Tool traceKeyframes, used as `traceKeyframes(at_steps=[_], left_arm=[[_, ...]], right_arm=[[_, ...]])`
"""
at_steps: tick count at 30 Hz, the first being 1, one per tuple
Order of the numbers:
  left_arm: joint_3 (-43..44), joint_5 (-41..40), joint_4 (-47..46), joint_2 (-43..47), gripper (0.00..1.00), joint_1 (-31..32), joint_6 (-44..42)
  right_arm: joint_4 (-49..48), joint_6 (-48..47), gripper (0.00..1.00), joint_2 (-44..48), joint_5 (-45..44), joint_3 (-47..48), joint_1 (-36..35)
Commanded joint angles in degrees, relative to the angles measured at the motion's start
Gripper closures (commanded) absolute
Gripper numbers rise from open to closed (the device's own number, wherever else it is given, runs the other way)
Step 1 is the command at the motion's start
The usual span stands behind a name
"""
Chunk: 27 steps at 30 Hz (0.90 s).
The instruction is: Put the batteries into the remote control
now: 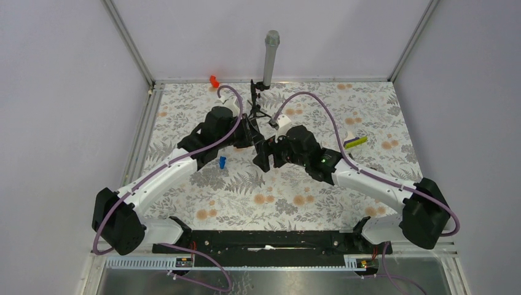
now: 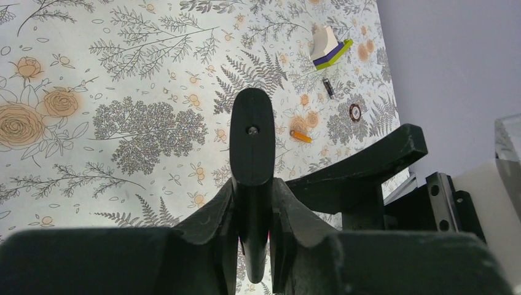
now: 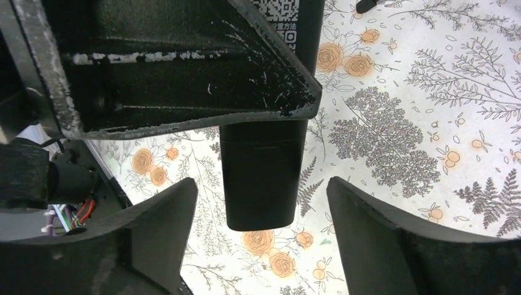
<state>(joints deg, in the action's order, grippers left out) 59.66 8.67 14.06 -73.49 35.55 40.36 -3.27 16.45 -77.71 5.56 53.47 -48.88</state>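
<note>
Left gripper (image 2: 252, 195) is clamped on the slim black rectangular remote control (image 2: 252, 138). Right gripper (image 3: 261, 185) stands apart around its end (only the left wrist view shows the tiny orange cylindrical battery (image 2: 301, 136)).

QR code (image 3: 284, 7), cropped Chinese print beside it, on remote control (image 3: 263, 178)

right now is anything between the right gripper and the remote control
nothing visible: the remote control sits inside the open right gripper, touching neither finger, with the left gripper clamped on it
</note>
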Motion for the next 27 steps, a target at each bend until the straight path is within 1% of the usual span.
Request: traceKeyframes(at_steps=[1, 3, 6, 7, 8, 10, 12, 14, 16, 17, 20, 24, 27], left_arm=[[1.71, 1.88, -2.82, 1.91, 1.0, -0.44, -2.69], [1.04, 4.2, -4.0, 3.43, 1.0, -1.76, -2.75], [-0.31, 8.2, -6.36, 6.21, 1.0, -4.75, -0.73], [-0.52, 8.88, -6.72, 7.16, 1.0, -5.77, 0.07], [-0.65, 9.56, -7.25, 8.01, 1.0, -6.36, 0.86], [-0.8, 10.47, -8.44, 9.6, 1.0, -6.99, 2.72], [-0.9, 10.65, -10.05, 10.95, 1.0, -7.07, 5.26], [-1.14, 10.57, -12.13, 12.12, 1.0, -7.19, 8.62], [-1.73, 10.68, -14.67, 13.24, 1.0, -7.16, 12.22], [-2.23, 10.83, -16.71, 13.66, 1.0, -7.16, 14.1], [-3.49, 11.66, -21.84, 14.61, 1.0, -7.07, 18.58], [-4.38, 11.92, -23.93, 15.79, 1.0, -7.07, 22.37], [-5.61, 12.21, -25.88, 16.68, 1.0, -7.07, 25.52]], right_arm=[[-3.39, 3.03, 0.06, 5.3, -0.57, -1.75, -0.3], [-3.41, 6.23, 0.01, 9.04, 1.66, -3.49, 0.35], [-3.75, 13.1, 0.0, 15.32, 4.21, -5.24, 1.52], [-3.98, 16.18, 0.0, 16.6, 4.35, -5.45, 1.85], [-5.02, 21.29, 0.0, 17.92, 4.23, -5.88, 2.12], [-7.83, 30.18, 0.0, 20.04, 1.83, -7.28, 2.21], [-7.7, 39.35, 0.01, 21.08, -3.39, -7.91, 2.21], [-11.48, 44.51, 0.01, 21.44, -5.07, -9.3, 2.21], [-15.75, 47.5, 0.01, 20.69, -4.2, -9.4, 2.21], [-16.3, 48.63, 0.0, 19.86, -3.52, -8.51, 2.21], [-21.49, 50.7, 0.0, 17.52, -0.52, -6.67, 2.22], [-29.37, 53.16, 0.01, 16.6, -0.46, -7.29, 2.27], [-33.66, 54.86, 0.04, 16.1, -0.74, -8.19, 2.17]])
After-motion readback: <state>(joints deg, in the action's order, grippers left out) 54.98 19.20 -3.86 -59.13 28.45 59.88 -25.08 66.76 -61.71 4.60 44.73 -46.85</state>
